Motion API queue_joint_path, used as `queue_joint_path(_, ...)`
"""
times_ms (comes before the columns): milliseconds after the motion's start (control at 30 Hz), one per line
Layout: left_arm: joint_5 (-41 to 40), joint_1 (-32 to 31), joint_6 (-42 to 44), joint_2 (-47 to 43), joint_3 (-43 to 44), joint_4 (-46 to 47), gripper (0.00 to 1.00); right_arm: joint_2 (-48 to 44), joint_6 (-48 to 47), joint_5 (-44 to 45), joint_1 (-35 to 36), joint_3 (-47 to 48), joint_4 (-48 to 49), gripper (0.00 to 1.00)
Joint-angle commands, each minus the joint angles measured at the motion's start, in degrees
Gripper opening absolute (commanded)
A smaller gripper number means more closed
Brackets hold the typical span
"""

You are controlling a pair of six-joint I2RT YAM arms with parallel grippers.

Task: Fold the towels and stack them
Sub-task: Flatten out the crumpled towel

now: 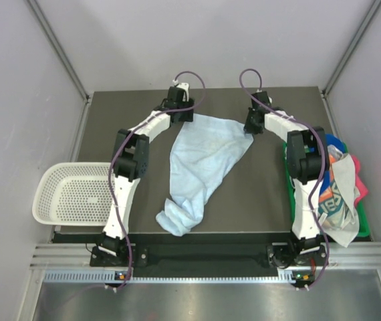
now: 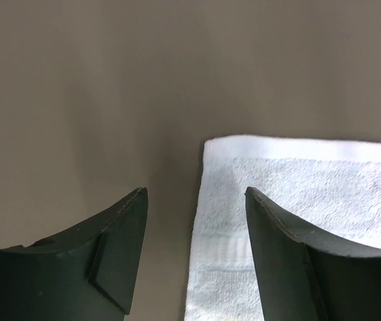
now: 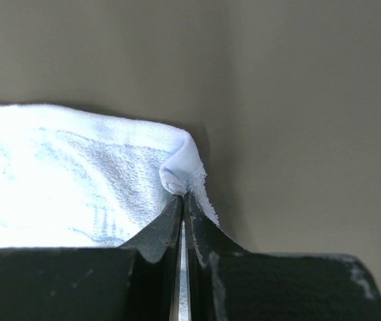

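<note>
Between the closed jaws of the right gripper (image 3: 182, 197), one far corner of the pale blue towel (image 1: 204, 167) is pinched. The cloth rolls into a small curl just ahead of the fingertips.

The jaws of the left gripper (image 2: 196, 194) stand apart and hold nothing. The towel's other far corner lies below them. Its side edge runs through the gap, and the cloth extends under and beyond one finger. Whether the fingers touch the cloth cannot be told.

Status of the task, as judged from this layout:
- No fold has been made. The towel lies open on the table, broad at the end by the jaws, narrowing to a crumpled bunch at the end away from them.
- No stack is visible anywhere.
- The other towels (image 1: 341, 194), among them a printed white one and a pink one, lie heaped in the green tray (image 1: 364, 226), behind the right gripper and beside that arm.
- The white mesh basket (image 1: 70, 194) stands behind the left gripper, beside that arm.

The work appears to be at its start: one corner is secured, the second is not yet gripped.
</note>
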Motion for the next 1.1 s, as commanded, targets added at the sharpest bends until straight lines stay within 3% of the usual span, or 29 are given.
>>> queue_joint_path(0, 1.47, 0.08, 0.93, 0.87, 2.56, 4.82, 0.65, -1.65, -0.33, -1.8, 2.19, 0.34, -0.22, 0.0)
queue_joint_path(167, 4.28, -0.27, 0.31, 2.97, 4.05, 4.65, 0.63, -1.22, -0.68, -1.53, 2.45, 0.51, -0.31, 0.0)
queue_joint_path(467, -1.07, -1.68, 1.63, 4.91, 4.58, 3.86, 0.54, -1.22, -1.03, -1.97, 2.54, 1.22, -0.48, 0.0)
queue_joint_path(600, -1.25, -1.85, 1.37, 5.61, 4.67, 4.03, 0.4, -1.22, -1.38, -1.53, 2.54, 1.22, -0.75, 0.0)
queue_joint_path(867, -5.63, -1.94, 1.02, 3.86, 4.4, 4.38, 0.0, -1.56, -2.43, 0.22, 2.54, 3.41, -2.41, 0.0)
queue_joint_path(1067, -10.39, -2.2, 0.23, -6.57, -3.85, 10.09, 0.0, -6.03, -3.84, 7.25, 2.45, 4.56, -4.09, 0.0)
